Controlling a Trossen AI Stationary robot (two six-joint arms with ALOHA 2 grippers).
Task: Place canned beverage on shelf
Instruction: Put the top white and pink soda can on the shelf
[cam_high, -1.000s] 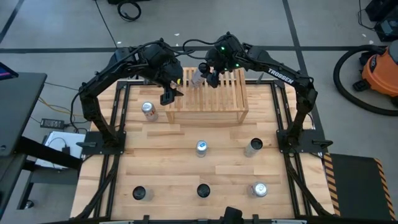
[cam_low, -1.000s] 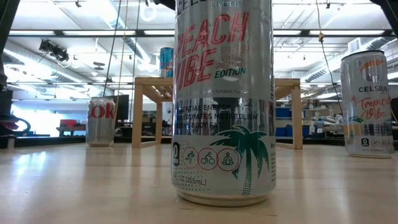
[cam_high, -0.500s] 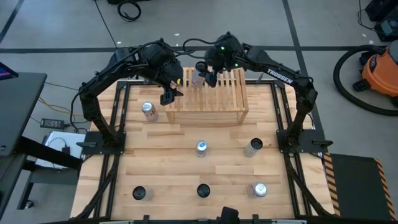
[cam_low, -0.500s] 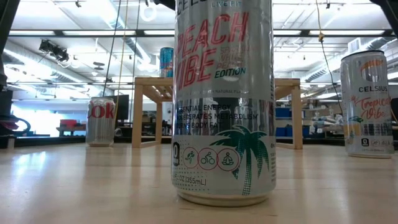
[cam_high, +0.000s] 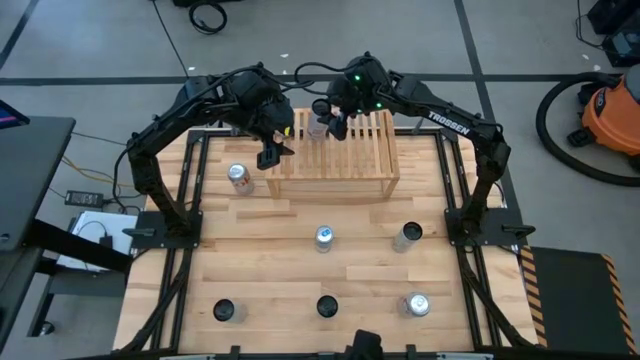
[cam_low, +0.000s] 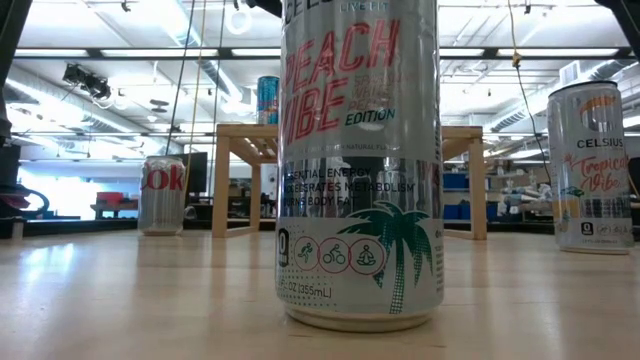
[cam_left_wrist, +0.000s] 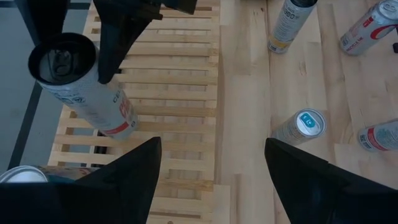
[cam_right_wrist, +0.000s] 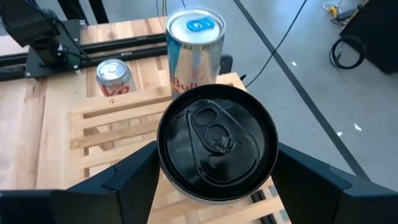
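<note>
The shelf (cam_high: 338, 155), a low slatted wooden rack, stands at the table's far middle. My right gripper (cam_high: 333, 120) is over its far left part, shut on a white can with a red band and a black top (cam_right_wrist: 216, 143), which also shows in the left wrist view (cam_left_wrist: 81, 87). A blue-and-silver can (cam_right_wrist: 194, 50) stands on the shelf's left end (cam_low: 268, 100). My left gripper (cam_high: 270, 153) hangs open above the shelf's left end, nothing between its fingers (cam_left_wrist: 214, 162). My right gripper pinches the can's side wall (cam_right_wrist: 166, 171) just under the rim between its two fingers, one on each side. The fingers (cam_left_wrist: 118, 43) slant down from the table's far right. The can is top up over the slats; whether its bottom touches them I cannot tell.
A Diet Coke can (cam_high: 238, 177) stands on the table left of the shelf. Several more cans stand nearer: two at mid-table (cam_high: 323, 236) (cam_high: 407, 236) and three along the near edge (cam_high: 327, 306). One of them (cam_low: 360, 160) fills the low view and hides the shelf's middle.
</note>
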